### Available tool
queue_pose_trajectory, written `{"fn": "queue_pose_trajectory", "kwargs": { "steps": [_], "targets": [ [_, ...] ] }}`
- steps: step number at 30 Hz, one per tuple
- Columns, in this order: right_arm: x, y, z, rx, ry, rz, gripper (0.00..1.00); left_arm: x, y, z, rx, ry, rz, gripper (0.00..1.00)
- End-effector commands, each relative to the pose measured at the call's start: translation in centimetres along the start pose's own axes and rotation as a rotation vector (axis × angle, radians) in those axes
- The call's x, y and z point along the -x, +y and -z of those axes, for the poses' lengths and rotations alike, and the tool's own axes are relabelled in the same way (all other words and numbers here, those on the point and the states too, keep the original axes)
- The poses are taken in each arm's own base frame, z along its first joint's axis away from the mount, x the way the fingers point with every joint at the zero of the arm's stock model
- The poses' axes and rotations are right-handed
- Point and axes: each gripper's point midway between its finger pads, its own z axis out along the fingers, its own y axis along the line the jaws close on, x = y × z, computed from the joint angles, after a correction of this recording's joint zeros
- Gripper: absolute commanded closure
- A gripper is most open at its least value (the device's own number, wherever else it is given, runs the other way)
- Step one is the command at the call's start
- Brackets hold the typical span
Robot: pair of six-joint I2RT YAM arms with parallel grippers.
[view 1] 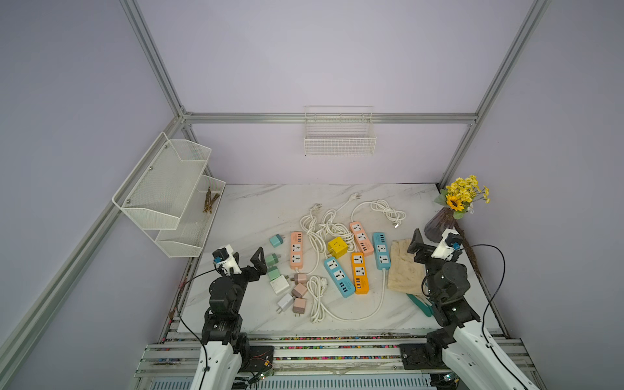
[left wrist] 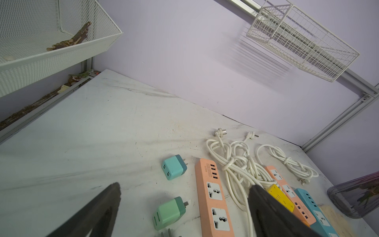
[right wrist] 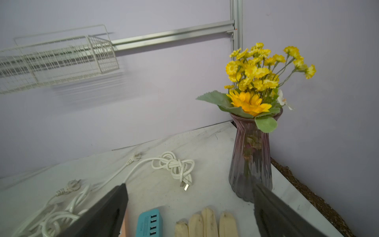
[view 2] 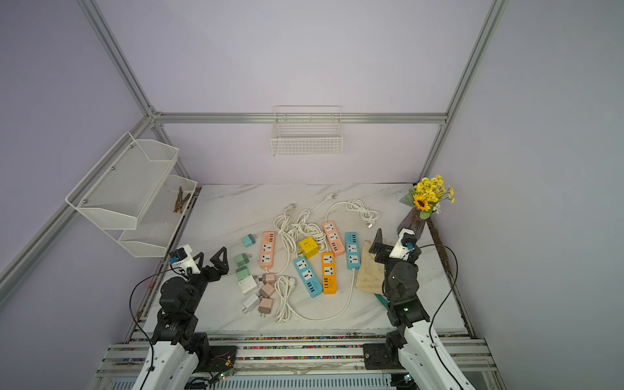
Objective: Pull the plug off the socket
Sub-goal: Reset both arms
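Note:
Several power strips lie mid-table in both top views: a pink socket strip (view 1: 296, 250) (left wrist: 213, 197), a second pink one (view 1: 361, 238), two blue ones (view 1: 338, 277) (view 1: 381, 250), an orange one (view 1: 360, 273) and a yellow cube socket (view 1: 337, 247). Their visible socket faces are bare. Loose charger plugs lie left of them: teal (view 1: 277, 240) (left wrist: 174, 167), green (view 1: 271, 259) (left wrist: 169, 212), white (view 1: 279, 284), pink (view 1: 299, 291). My left gripper (view 1: 248, 261) (left wrist: 184, 192) hovers open above the green plug. My right gripper (view 1: 432, 243) (right wrist: 190, 192) is open over the glove, holding nothing.
White cords (view 1: 324, 229) tangle behind the strips. A beige glove (view 1: 403, 266) and a teal tool (view 1: 420, 304) lie at the right. A vase of yellow flowers (view 1: 439, 226) (right wrist: 250, 160) stands close to my right gripper. A mesh shelf (view 1: 169, 196) and a wire basket (view 1: 339, 135) hang on the walls.

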Motion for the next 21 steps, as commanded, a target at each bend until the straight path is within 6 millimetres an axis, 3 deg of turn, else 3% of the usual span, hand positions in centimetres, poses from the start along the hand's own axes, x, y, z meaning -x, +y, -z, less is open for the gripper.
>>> {"fn": "queue_pose_trajectory", "kwargs": {
  "steps": [1, 8, 11, 12, 14, 16, 18, 21],
  "targets": [
    [-1.8, -0.3, -1.0, 0.032, 0.011, -0.006, 0.01, 1.9, -0.6, 0.0, -0.004, -0.043, -0.034, 0.0],
    [-7.6, -0.1, -5.3, 0.059, 0.075, -0.015, 0.01, 2.0, -0.2, -0.4, 0.022, -0.04, -0.08, 0.01],
    [-8.5, 1.2, -6.7, 0.126, 0.052, 0.083, 0.01, 2.3, 0.7, -1.1, 0.076, -0.045, -0.137, 0.0],
    [-10.6, 0.9, -7.6, 0.105, 0.127, 0.088, 0.01, 2.4, 1.3, -1.4, 0.111, -0.047, -0.153, 0.0],
    [-10.2, 1.6, -7.6, 0.148, 0.033, 0.088, 0.0, 2.6, 2.0, -2.4, 0.153, -0.039, -0.225, 0.0],
    [-11.1, 0.6, -8.4, 0.072, 0.166, 0.089, 0.0, 2.4, 3.0, -3.7, 0.204, -0.028, -0.317, 0.0],
    [-10.9, 1.0, -8.4, 0.097, 0.09, 0.094, 0.0, 1.7, 4.0, -5.4, 0.242, -0.004, -0.387, 0.0],
    [-10.9, 1.5, -8.0, 0.116, 0.1, 0.116, 0.0, -1.0, 6.8, -8.7, 0.319, 0.086, -0.383, 0.0]
  ]
}}
